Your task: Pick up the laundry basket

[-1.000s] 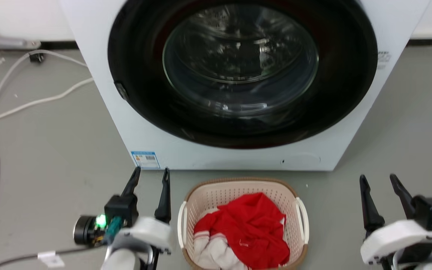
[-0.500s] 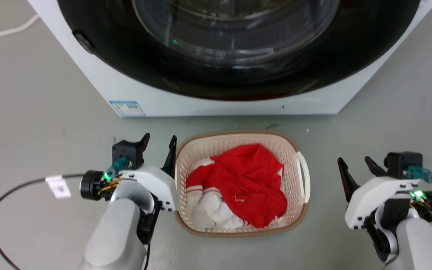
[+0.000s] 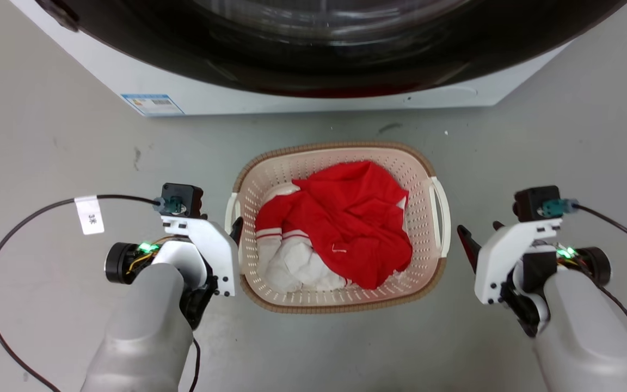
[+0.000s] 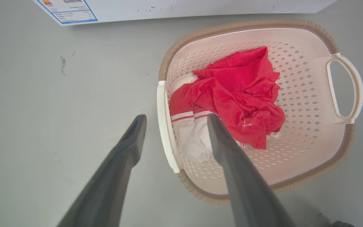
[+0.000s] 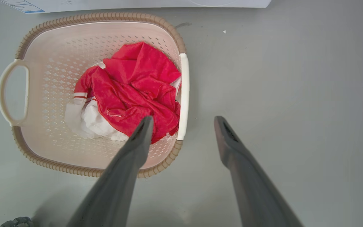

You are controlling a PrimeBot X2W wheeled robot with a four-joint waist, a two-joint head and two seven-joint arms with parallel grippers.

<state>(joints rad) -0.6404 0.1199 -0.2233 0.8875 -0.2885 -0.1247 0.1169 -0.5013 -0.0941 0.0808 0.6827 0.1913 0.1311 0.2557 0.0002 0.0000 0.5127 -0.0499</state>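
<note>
Head view: the basket (image 3: 340,147) sits on the grey floor (image 3: 47,136), between the left jaws and the right jaws, in front of the washer (image 3: 210,100); I cannot tell here how the jaws stand.

Left wrist view: the left jaws are spread wide, with a white handle (image 4: 166,132) between them; one jaw is over the floor, one over the red cloth (image 4: 241,101).

Right wrist view: the right jaws are spread too; the other handle (image 5: 184,94) lies between them, a bit ahead.

The basket is stiff plastic with little holes and a bumpy brown rim (image 5: 99,15); it looks light, with soft cloth inside; the thin, smooth handles look best to hold, both at once, so it does not tip.
</note>
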